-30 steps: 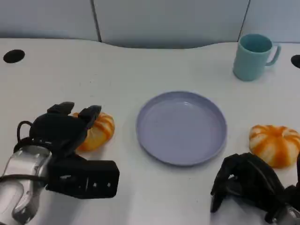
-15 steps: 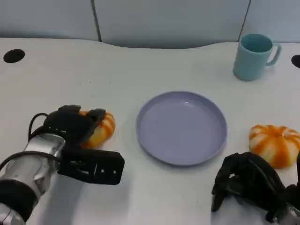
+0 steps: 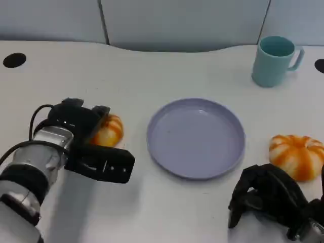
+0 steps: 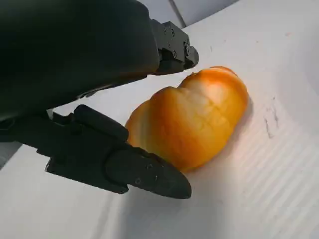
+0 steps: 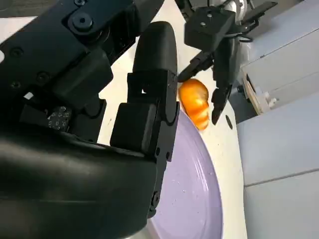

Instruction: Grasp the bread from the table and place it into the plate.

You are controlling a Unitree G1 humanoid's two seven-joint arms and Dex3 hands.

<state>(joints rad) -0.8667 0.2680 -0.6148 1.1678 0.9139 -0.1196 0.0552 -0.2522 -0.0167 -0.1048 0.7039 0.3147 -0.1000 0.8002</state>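
The left hand's fingers (image 4: 149,174) are spread around the bread (image 3: 108,130), one above it and one below, and whether they touch it cannot be told; the bread lies on the bench (image 3: 152,71). The left hand (image 3: 76,124) sits at nine o'clock from the plate (image 3: 196,137), with the bread between them. The right hand (image 3: 266,200), at five o'clock from the plate, has its fingers curled in on nothing. A second orange bun (image 3: 296,156) lies at three o'clock, a teal mug (image 3: 273,61) at one o'clock.
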